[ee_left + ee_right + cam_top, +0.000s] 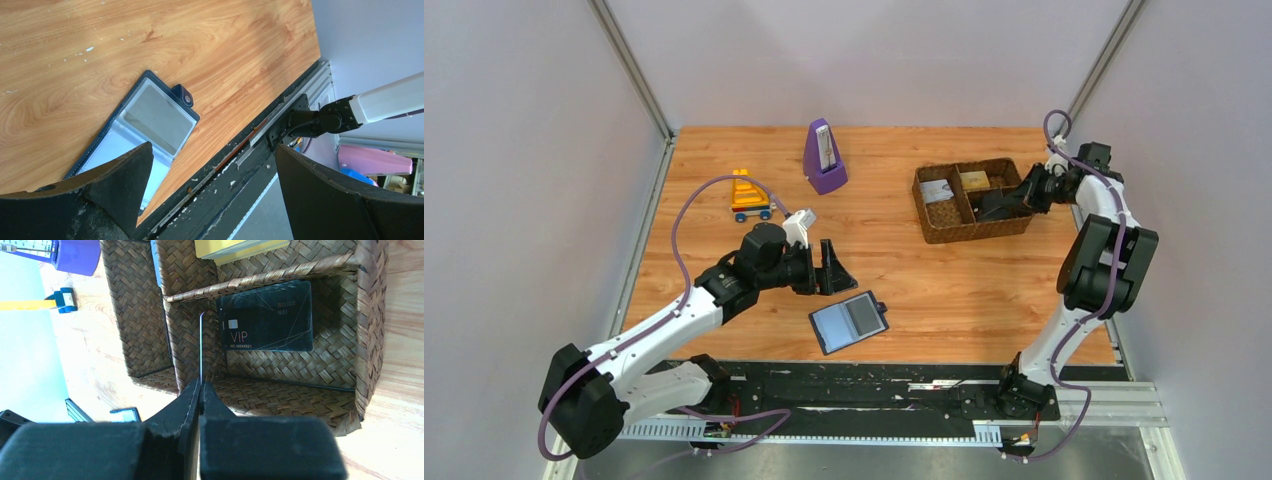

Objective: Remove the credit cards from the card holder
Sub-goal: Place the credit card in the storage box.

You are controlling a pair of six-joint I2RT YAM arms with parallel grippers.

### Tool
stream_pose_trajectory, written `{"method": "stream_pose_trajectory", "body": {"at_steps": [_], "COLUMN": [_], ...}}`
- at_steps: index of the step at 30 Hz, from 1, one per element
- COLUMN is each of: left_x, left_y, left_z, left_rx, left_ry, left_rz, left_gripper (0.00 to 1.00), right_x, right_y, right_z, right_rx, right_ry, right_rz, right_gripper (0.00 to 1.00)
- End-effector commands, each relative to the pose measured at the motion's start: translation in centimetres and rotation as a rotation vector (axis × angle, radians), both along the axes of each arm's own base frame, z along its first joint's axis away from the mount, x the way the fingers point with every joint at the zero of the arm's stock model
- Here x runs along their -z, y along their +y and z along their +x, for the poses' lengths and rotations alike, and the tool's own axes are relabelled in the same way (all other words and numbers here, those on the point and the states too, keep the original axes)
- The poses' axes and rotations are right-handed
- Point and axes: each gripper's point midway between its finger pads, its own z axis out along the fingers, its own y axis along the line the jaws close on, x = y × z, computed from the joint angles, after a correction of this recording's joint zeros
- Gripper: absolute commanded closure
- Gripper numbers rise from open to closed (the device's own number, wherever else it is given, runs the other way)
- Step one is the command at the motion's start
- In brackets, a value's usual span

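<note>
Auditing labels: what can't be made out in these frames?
Right wrist: the credit card in the right gripper shows edge-on, face hidden.
Left wrist: the near end of the card holder is behind the left gripper.
Top: card holder too small to tell if its sleeves hold cards.

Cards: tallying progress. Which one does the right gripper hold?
The thin card seen edge-on, pinched by the right gripper; the black VIP card lies flat in the basket.

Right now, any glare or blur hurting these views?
Top external: even light, soft shadows. Left wrist: card holder sleeve shows pale glare. Right wrist: right fingers blurred up close, pinched credit card edge-on, just a line; VIP card sharp, readable.
</note>
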Motion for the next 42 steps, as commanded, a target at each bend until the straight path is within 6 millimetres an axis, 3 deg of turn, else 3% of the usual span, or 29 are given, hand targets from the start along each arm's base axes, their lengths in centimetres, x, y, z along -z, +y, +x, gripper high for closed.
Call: {"method": "stream_pose_trajectory", "body": {"at_steps": [1, 13, 20, 30, 37, 42], "left_x": [-1.6, -1.0, -1.0, -1.0, -0.8, -0.8], "left_y": [-0.3, -0.6, -0.4, -0.1, -0.1, -0.1], "left_z": [0.6, 1.0, 1.1, 1.1, 1.2, 1.3], "left_rx": [0.008, 0.006, 0.0, -0.01, -0.013, -0.009], "left_ry": [-0.059, -0.043, -0.048, -0.052, -0.052, -0.052], "left_rz": [-0.024, -0.021, -0.019, -0.011, -0.007, -0.009], "left_gripper": [0.0, 0.0, 0.0, 0.0, 0.0, 0.0], "right_x": [-1.3, 0.6, 1.4, 1.0, -0.5, 0.8], "right_y": [0.1, 0.0, -0.4, -1.2, 0.5, 0.5], "right_z": [1.8, 2.9, 3.4, 4.0, 3.8, 3.4], "right_rx": [-0.038, -0.052, -0.035, 0.01, -0.044, -0.067], "right_ry": [-0.092, -0.084, -0.062, -0.049, -0.081, -0.061], "right_rz": [-0.007, 0.004, -0.007, -0.063, -0.094, -0.14], "right_gripper": [0.99, 0.93, 0.83, 0.8, 0.7, 0.67]}}
